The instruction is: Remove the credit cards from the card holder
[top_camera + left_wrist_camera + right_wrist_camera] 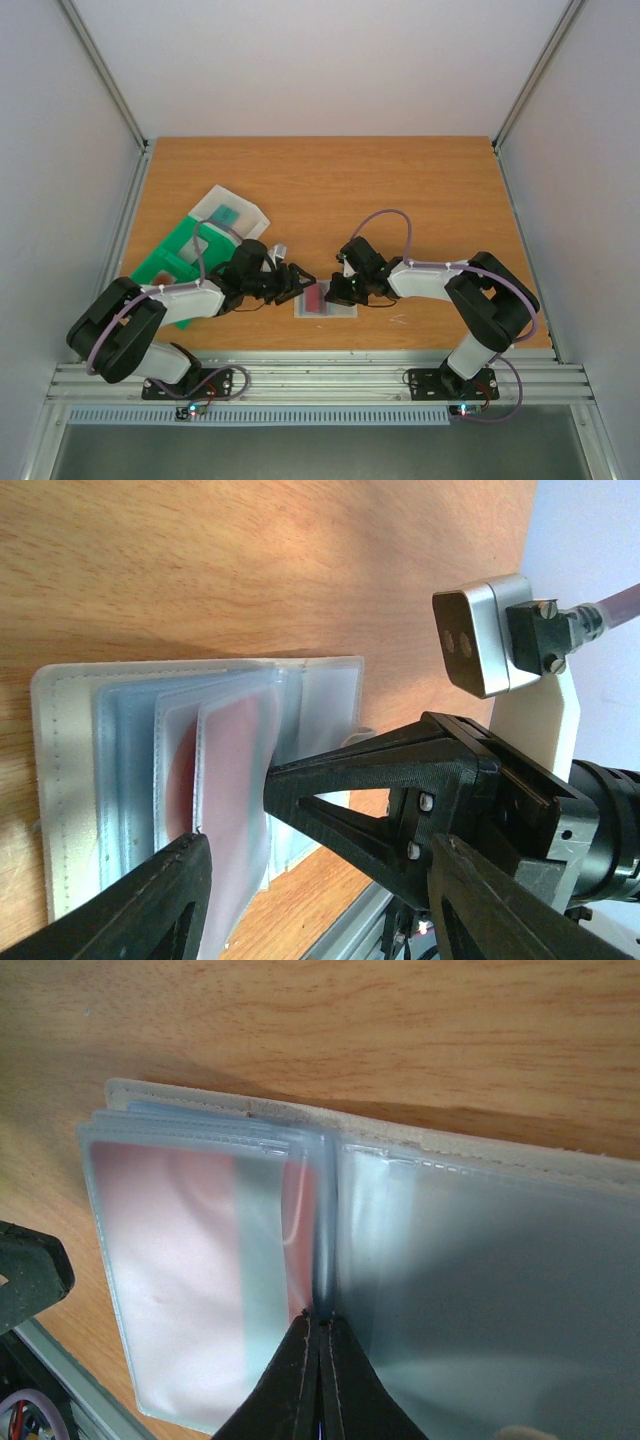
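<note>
While the shut right pincer (320, 1335) pins the card holder (480, 1170) at its fold, the half-wide, empty left pincer (322, 845) could snag sleeve plastic, not the red card (235, 760).

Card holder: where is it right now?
Top view: the card holder lies open on the table near its front edge, between the left gripper and the right gripper, whose shut tips sit at its fold.
</note>
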Tool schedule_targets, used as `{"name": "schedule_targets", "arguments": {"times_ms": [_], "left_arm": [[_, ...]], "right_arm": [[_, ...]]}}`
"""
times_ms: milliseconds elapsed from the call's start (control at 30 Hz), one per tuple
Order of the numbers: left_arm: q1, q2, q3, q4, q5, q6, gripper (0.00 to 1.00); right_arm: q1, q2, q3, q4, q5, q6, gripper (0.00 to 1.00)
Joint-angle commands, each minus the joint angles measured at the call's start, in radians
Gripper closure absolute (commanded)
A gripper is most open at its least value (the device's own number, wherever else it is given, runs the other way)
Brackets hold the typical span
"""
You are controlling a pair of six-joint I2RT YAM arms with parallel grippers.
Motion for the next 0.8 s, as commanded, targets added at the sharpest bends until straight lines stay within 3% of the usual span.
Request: {"name": "schedule_targets", "arguments": {"times_ms": [0, 767], "left_arm": [[-0.004, 0.023, 0.019, 0.028, -0.009, 0.016, 0.40], [-0.004, 0.075, 0.022, 0.133, 0.051, -0.033, 0.40]], "right_arm": [[-0.001, -0.004, -0.025, -0.045, 0.031, 0.007, 0.99], [0.000, 0.012, -0.024, -0.026, 0.020, 0.008, 0.99]]}}
